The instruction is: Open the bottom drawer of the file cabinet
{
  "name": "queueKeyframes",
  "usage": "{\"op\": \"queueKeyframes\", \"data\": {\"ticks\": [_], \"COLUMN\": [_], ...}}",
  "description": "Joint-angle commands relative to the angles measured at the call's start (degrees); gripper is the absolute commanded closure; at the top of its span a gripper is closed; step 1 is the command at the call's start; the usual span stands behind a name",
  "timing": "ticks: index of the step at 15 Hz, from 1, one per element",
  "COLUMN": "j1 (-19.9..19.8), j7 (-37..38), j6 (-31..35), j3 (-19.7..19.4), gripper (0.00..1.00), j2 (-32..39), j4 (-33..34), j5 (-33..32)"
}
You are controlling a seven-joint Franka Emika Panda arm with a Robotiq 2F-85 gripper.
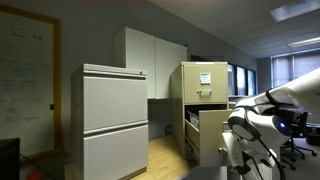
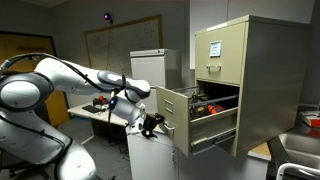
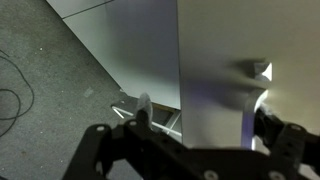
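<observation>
The tan file cabinet (image 1: pixel 205 82) (image 2: pixel 255 80) stands upright with a paper label on its upper front. Its bottom drawer (image 1: pixel 210 138) (image 2: pixel 172 110) is pulled well out, and items show inside it in an exterior view. My gripper (image 2: pixel 151 123) is at the drawer's plain tan front. In the wrist view my gripper (image 3: pixel 203 105) is open. Its fingers are spread to either side of the drawer front's edge. The right finger is close to the small handle (image 3: pixel 256 70), and the left finger is clear of the panel's edge.
A wider pale grey two-drawer cabinet (image 1: pixel 113 120) stands beside the file cabinet, with a tall white cupboard (image 1: pixel 150 60) behind. A cluttered desk (image 2: pixel 95 108) lies behind my arm (image 2: pixel 70 80). Grey carpet (image 3: pixel 50 90) shows below the drawer. Office chairs (image 1: pixel 298 135) stand behind the arm.
</observation>
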Motion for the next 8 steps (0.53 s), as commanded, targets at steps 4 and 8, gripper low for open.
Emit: {"op": "queueKeyframes", "data": {"ticks": [4, 8], "j1": [1.53, 0.59], "j7": [-6.63, -8.82], "j6": [0.0, 0.0], "j3": [5.5, 6.6], "gripper": [0.0, 0.0], "j2": [-0.17, -0.21], "j4": [-3.09, -3.0], "j5": [5.03, 4.79]}}
